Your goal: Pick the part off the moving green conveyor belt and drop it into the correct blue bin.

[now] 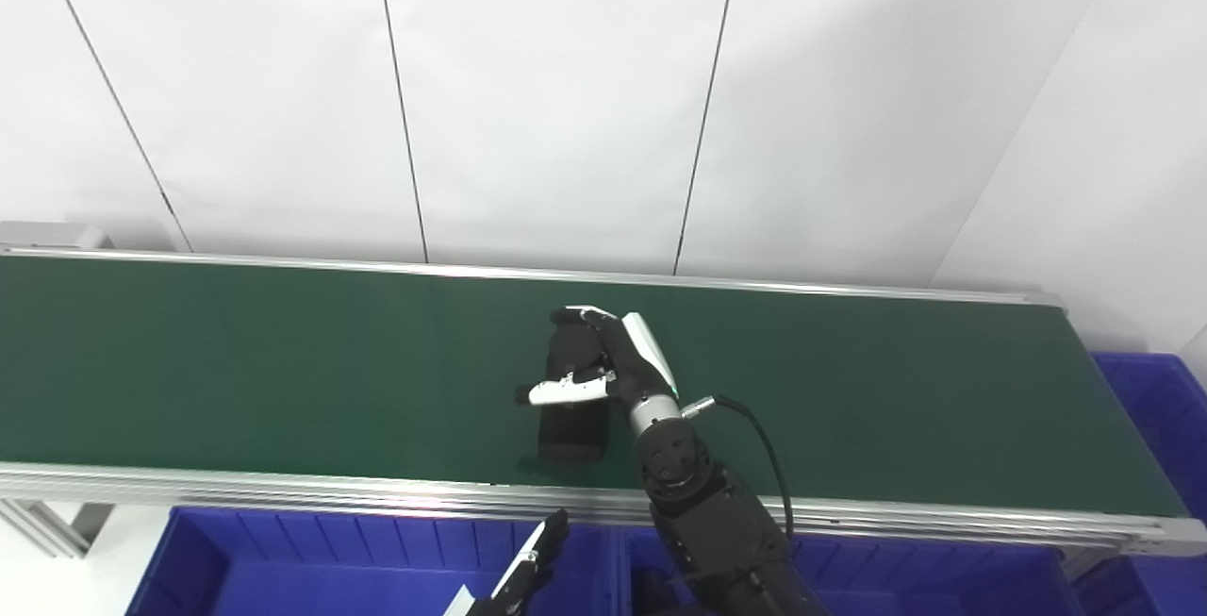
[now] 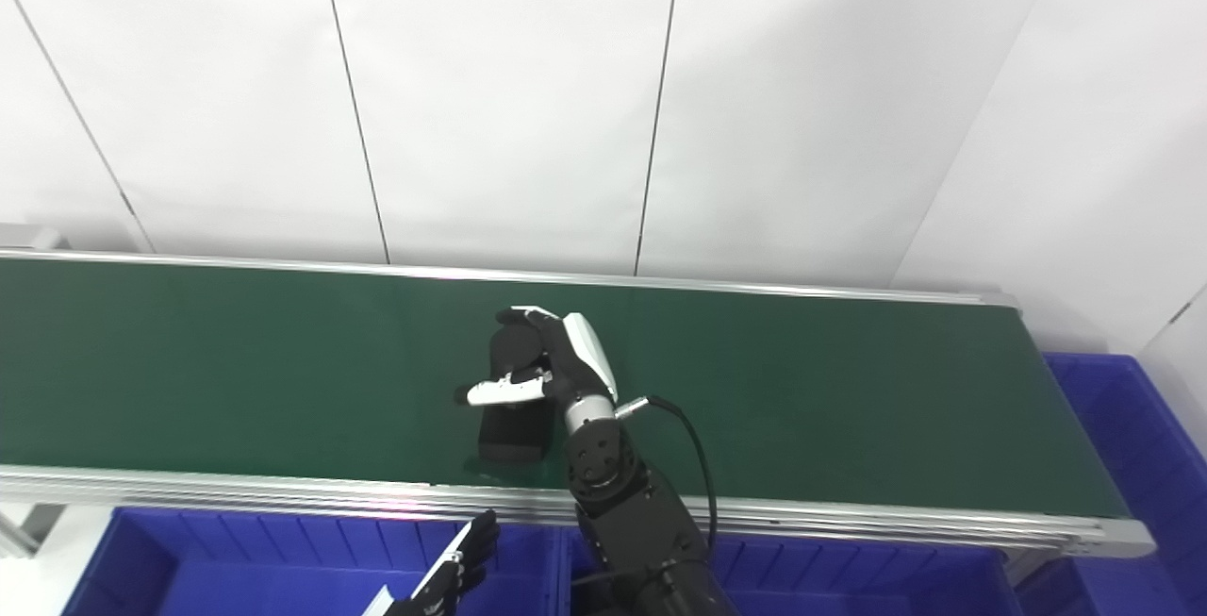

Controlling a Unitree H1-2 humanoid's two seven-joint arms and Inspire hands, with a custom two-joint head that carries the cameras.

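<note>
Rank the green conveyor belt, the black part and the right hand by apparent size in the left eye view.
1. Green conveyor belt
2. Black block-shaped part and right hand: look alike, overlapping, so unranked.

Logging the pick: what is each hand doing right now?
Left hand: low over a blue bin, fingers straight, holding nothing.
Right hand: closed on the black part on the belt.
</note>
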